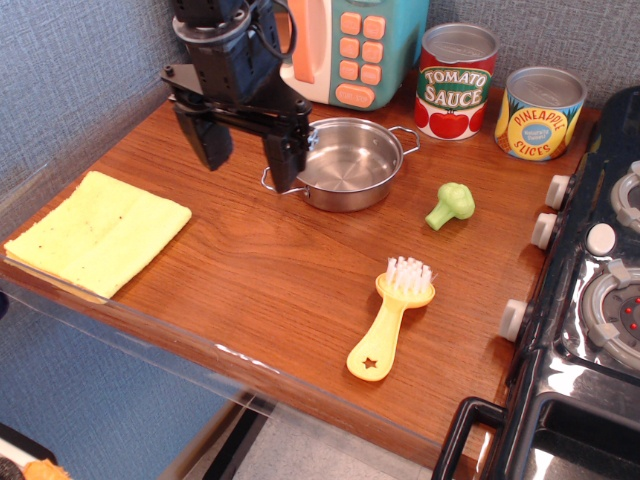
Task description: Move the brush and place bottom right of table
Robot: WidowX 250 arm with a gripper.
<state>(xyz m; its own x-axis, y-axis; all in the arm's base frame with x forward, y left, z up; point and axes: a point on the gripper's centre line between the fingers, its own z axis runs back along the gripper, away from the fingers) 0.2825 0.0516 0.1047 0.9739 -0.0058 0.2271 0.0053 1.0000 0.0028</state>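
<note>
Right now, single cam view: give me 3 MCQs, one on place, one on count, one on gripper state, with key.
1. Where does the small yellow plastic brush with white bristles lie on the reddish-brown wooden table?
A. Inside the steel pot
B. Near the front edge at the right, beside the black toy stove
C. On the yellow cloth

2. How many printed food cans stand at the back?
A. One
B. Two
C. Four

3. What state is the black gripper in?
A. Open, holding nothing
B. Shut on the brush
C. Shut on the broccoli toy

Key:
1 B: the brush rests flat near the front edge, close to the stove.
2 B: only the tomato sauce can and the pineapple slices can are there.
3 A: its fingers are spread apart with an empty gap, left of the steel pot.
</note>
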